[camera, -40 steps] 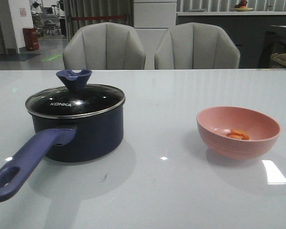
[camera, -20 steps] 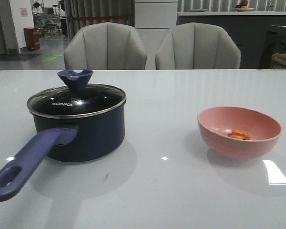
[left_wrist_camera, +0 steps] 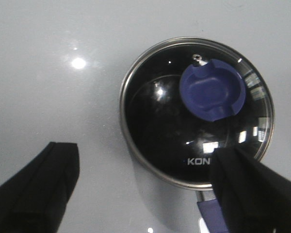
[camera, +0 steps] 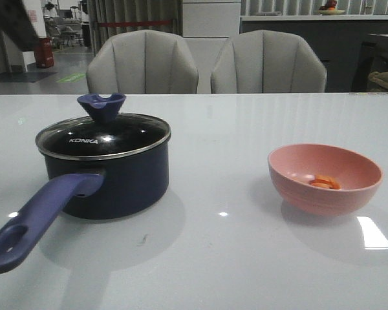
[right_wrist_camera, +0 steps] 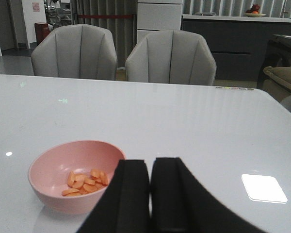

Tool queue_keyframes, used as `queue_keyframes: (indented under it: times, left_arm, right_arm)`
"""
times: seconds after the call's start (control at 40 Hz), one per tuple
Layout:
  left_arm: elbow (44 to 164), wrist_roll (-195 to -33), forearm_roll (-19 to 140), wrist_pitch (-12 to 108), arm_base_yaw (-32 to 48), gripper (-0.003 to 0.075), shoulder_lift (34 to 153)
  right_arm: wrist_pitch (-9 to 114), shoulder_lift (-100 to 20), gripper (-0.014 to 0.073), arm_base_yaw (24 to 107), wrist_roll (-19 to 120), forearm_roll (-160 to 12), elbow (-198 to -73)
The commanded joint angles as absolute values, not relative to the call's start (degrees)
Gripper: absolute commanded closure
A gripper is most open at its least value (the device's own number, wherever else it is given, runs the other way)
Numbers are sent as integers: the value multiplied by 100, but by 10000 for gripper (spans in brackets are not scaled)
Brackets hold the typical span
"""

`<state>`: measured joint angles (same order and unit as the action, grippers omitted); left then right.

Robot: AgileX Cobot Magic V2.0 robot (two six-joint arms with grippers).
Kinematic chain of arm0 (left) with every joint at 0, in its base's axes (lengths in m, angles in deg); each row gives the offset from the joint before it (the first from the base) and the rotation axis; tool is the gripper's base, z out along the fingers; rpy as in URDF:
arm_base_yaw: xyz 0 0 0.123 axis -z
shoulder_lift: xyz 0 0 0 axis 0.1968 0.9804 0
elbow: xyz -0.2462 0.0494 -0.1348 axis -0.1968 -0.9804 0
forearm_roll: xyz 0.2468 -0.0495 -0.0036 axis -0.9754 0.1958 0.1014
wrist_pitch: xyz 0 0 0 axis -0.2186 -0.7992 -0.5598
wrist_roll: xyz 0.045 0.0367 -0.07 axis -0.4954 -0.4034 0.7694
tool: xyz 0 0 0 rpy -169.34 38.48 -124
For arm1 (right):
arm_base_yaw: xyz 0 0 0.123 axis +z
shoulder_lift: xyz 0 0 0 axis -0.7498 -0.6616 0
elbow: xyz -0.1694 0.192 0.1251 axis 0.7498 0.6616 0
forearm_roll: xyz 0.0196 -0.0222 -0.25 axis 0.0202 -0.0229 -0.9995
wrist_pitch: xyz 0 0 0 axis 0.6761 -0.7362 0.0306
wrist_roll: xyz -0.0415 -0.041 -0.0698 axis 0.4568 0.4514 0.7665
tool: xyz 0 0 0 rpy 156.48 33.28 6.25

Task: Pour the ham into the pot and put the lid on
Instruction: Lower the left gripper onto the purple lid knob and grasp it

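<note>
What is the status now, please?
Left end effector open above lid. Right end effector shut, empty. Ham in pink bowl. Lid covers pot.

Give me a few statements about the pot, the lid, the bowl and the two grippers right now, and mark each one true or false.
1. The lid sits on the pot. True.
2. The ham is already in the pot. False: it lies in the pink bowl.
3. The left gripper is open above the lid. True.
4. The right gripper grips the bowl. False: it is shut, holding nothing, apart from the bowl.
5. The pot's handle points away toward the chairs. False: it points toward the camera, left.
</note>
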<state>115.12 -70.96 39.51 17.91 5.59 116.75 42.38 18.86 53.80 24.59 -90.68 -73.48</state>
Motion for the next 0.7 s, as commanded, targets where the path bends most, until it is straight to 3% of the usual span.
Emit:
queue_keyframes:
  times: [0.0, 0.4, 0.68]
  left_arm:
    - [12303, -6835, 3888, 1686, 766, 137, 12074]
    - [14537, -6019, 3525, 17, 1219, 137, 13802]
    - [15298, -5507, 2745, -691, 1684, 136, 14424]
  right_arm:
    - [3753, 1993, 412, 5363, 2454, -9152, -7375]
    - [3753, 1993, 412, 5363, 2454, -9152, -7375]
    - [3753, 1993, 412, 5363, 2454, -9152, -7375]
